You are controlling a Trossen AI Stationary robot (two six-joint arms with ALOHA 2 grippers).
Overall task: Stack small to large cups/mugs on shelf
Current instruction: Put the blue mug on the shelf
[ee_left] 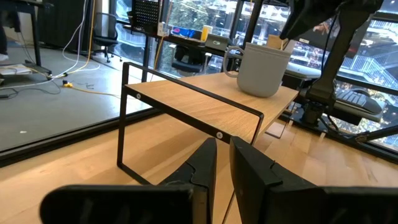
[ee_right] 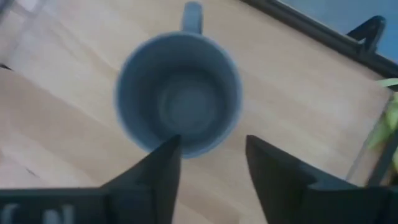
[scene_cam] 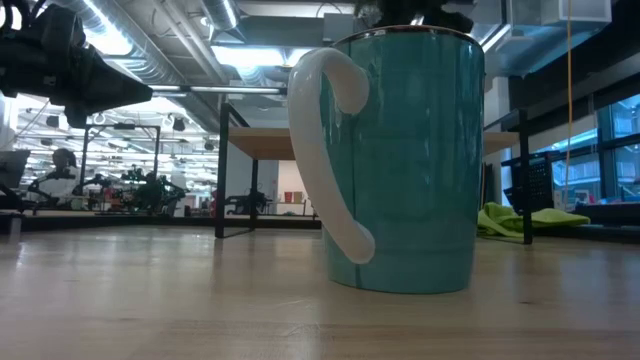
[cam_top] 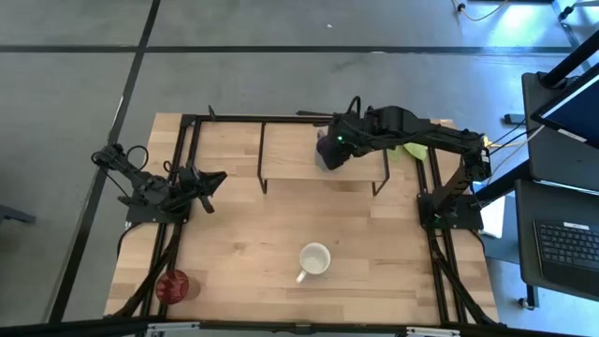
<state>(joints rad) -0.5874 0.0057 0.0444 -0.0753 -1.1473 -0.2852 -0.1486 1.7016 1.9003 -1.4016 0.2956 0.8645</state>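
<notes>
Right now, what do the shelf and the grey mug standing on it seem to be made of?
The shelf: a light wood board with visible grain and a matte finish, on thin black legs, probably metal. The grey mug: probably glazed ceramic, with thick smooth walls; coated metal is also possible.

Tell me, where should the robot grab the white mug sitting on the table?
Probably by the rim, coming straight down from above. The white mug stands upright on the table with its mouth open to the top, so one finger could go inside and one outside the wall. Its handle points toward the table's front edge, so grip a side away from it.
</notes>
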